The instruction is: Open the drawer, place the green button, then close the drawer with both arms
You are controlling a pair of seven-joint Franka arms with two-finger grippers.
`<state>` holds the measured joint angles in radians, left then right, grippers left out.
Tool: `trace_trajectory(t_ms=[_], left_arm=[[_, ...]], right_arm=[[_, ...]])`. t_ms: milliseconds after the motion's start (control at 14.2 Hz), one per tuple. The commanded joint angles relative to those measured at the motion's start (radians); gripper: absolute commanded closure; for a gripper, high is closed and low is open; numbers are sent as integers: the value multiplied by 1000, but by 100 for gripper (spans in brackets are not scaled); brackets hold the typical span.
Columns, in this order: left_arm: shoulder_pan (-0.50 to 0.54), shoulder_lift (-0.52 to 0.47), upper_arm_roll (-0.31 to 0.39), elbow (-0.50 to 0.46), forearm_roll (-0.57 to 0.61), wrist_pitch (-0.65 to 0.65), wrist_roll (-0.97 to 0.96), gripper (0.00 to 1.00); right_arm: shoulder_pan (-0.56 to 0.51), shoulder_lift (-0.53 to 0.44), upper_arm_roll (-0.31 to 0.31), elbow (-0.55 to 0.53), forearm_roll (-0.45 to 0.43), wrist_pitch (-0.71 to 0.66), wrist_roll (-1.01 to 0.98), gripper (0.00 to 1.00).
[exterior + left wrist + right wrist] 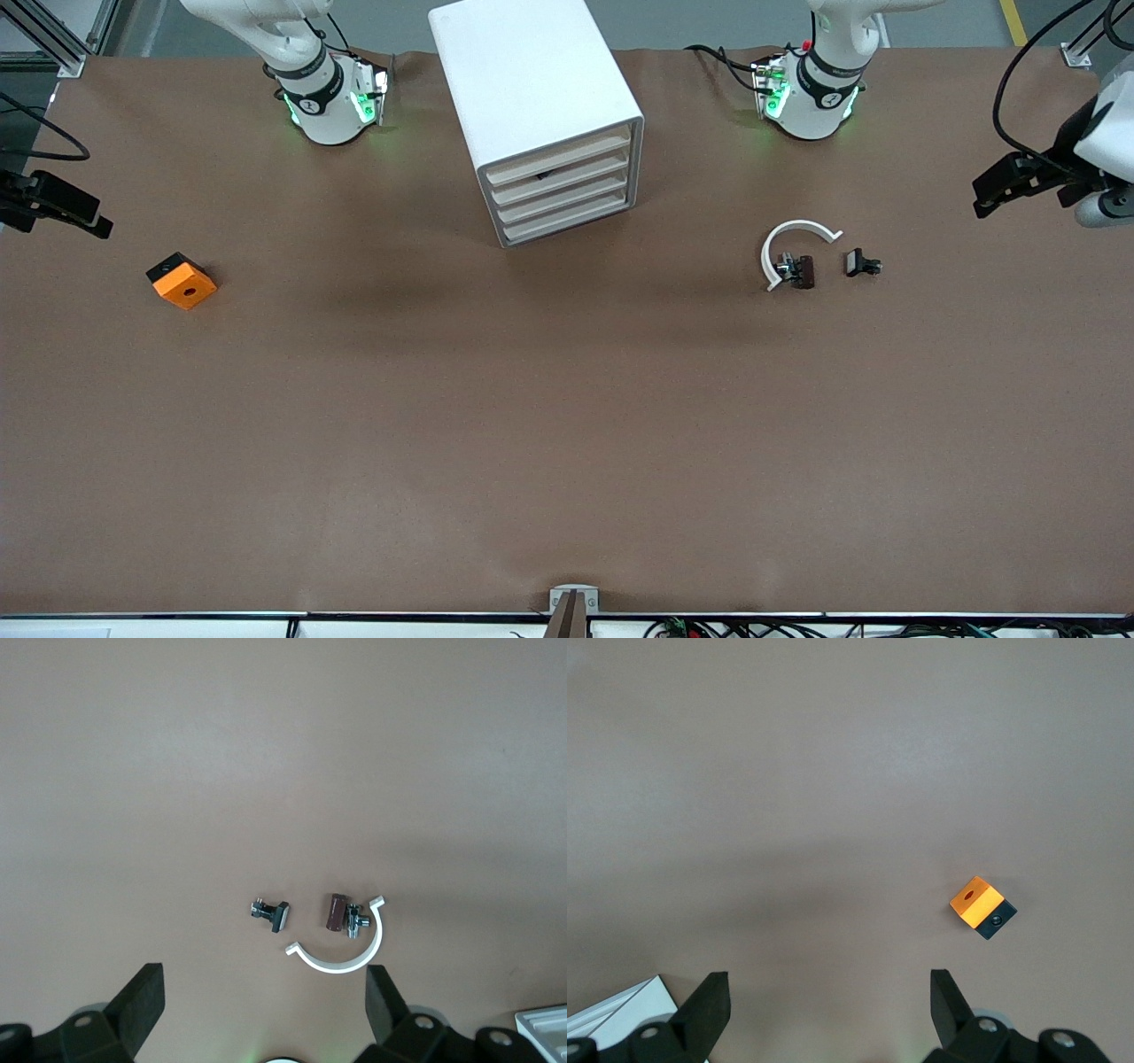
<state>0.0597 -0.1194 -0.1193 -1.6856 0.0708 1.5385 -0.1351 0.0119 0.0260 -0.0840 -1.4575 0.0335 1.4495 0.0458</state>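
While both arms are raised at the ends of the bench [567,425], the contents read, nearest first:

Orange cube [182,281], black base, hole in its top face, toward the right arm's end.

White ring [791,248], an open arc, toward the left arm's end; a brown clip [799,271] lies touching it, a black clip [860,263] just beside.

Cabinet [540,106], white, four drawer fronts stacked and facing the front camera, long axis running away from it. All fronts sit flush. The drawer [567,198], among the lower ones, is shut.

Button: cannot tell where it lies.

Right gripper [55,206], over the bench edge: fingers spread, holding nothing.

Left gripper [1019,182], over the other edge: fingers spread, holding nothing.
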Motion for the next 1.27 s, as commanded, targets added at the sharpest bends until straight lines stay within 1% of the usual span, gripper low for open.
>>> trace_trajectory(t_ms=[0,141,565,1201], left_arm=[[-3,-45,15,-51,-72,26,20,0],[-4,-46,13,-51,-85,34,19,0],[-4,-16,17,-13,-78,26,15,0],[-8,-6,15,21,-54,-9,15,0]], right_arm=[[-17,-1,15,9,-24,-11,9,0],[-9,0,18,9,-50,-11,9,0],[-9,0,20,9,-50,-11,8,0],[-10,-1,20,9,-50,-11,8,0]])
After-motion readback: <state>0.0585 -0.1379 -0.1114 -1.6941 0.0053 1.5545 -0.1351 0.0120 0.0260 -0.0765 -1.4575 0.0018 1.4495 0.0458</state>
